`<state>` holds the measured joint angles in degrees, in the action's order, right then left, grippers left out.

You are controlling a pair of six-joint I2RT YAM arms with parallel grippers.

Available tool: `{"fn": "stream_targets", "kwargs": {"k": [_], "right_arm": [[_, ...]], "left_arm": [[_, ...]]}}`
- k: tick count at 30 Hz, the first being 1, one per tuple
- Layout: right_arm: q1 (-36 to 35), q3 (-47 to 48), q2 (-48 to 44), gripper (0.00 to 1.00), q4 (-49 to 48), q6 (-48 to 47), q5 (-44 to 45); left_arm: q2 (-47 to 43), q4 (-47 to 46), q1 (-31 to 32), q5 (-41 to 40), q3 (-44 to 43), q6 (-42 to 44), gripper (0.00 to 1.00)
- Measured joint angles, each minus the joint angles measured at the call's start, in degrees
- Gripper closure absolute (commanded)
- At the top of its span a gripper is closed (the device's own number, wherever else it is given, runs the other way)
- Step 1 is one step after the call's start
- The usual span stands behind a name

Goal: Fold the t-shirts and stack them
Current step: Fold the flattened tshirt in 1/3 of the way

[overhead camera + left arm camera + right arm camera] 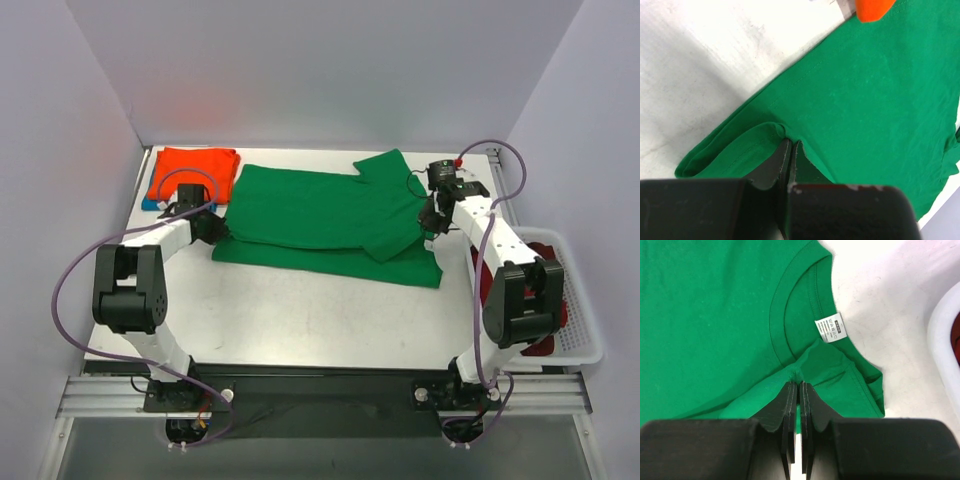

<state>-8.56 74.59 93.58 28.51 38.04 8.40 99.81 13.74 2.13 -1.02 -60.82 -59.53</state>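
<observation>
- The counter (300,310) carries everything. We read its bare near half as the room kept for folding.
- The green tee (310,205) lies flat, stretched from the left jaws to the right jaws. One long side is already doubled over the layer beneath, and a sleeve (385,165) pokes out on the far side of the right jaws. We judge the fold half made.
- The basket (590,330) sits outboard of the right jaws, back toward that arm's base. Dark red tees (548,345) wait in it, likely next in line.
- The orange tee (195,172) is folded just beyond the left jaws, over a teal tee (150,204) whose edge barely shows. We take this for the stack the green one will join.
- The left jaws are pressed together on a pinch of green cloth at the hem end, and a small ridge is puckered up ahead of them.
- The right jaws are likewise squeezed on green cloth just beside the collar (777,305), with the label (832,328) a little beyond them. Holding both ends should keep the tee taut when it lifts.
</observation>
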Motion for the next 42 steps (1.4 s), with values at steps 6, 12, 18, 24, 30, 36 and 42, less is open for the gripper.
{"fn": "stream_targets", "kwargs": {"k": [6, 12, 18, 24, 30, 36, 42], "right_arm": [[0.6, 1.0, 2.5, 1.0, -0.2, -0.2, -1.1], [2.8, 4.8, 7.7, 0.93, -0.9, -0.6, -3.5], [4.2, 9.9, 14.3, 0.74, -1.1, -0.9, -6.5], [5.3, 16.7, 21.4, 0.55, -1.5, -1.2, -10.0], [6.5, 17.4, 22.6, 0.54, -2.1, -2.0, -11.9], [5.3, 7.0, 15.1, 0.54, -4.6, -2.1, -11.9], [1.1, -2.4, 6.7, 0.54, -7.3, -2.0, -11.9]], "left_arm": [[1.2, -3.3, -0.2, 1.8, -0.1, 0.3, 0.68], [1.3, -8.2, -1.6, 3.7, 0.0, 1.5, 0.37], [1.0, -11.2, -3.9, 4.7, 1.5, 1.8, 0.4], [-1.3, -11.3, -0.9, 3.7, 4.3, 1.7, 0.63], [-3.1, -9.6, 4.5, 1.4, 6.3, 2.6, 0.85], [-2.7, -8.9, 7.0, -0.5, 6.1, 3.2, 0.89], [2.2, -8.0, 7.0, -1.4, 2.4, 3.2, 0.9]]}}
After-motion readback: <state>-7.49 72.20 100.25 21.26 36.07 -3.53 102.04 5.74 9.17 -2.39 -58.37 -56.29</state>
